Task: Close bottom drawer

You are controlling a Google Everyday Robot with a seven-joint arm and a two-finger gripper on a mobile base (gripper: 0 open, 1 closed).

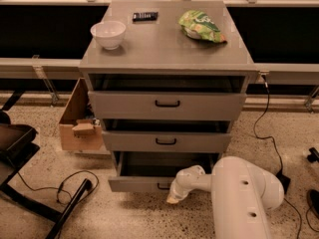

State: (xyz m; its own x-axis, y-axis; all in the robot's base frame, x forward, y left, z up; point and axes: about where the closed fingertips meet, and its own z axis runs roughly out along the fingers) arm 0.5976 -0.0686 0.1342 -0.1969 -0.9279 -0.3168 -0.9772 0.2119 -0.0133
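The bottom drawer (139, 183) of the grey cabinet (167, 54) is pulled out, showing a plain grey inside and a small black handle (163, 186) on its front. My white arm reaches down from the lower right. My gripper (174, 197) hangs at the drawer's front, just right of and below the handle, close to the floor. The two drawers above (167, 105) (166, 141) sit slightly out from the cabinet.
A white bowl (108, 34), a black remote (145, 16) and a green chip bag (201, 26) lie on the cabinet top. An open cardboard box (79, 121) stands at the cabinet's left. A black chair base (30, 183) and cables (269, 133) lie on the speckled floor.
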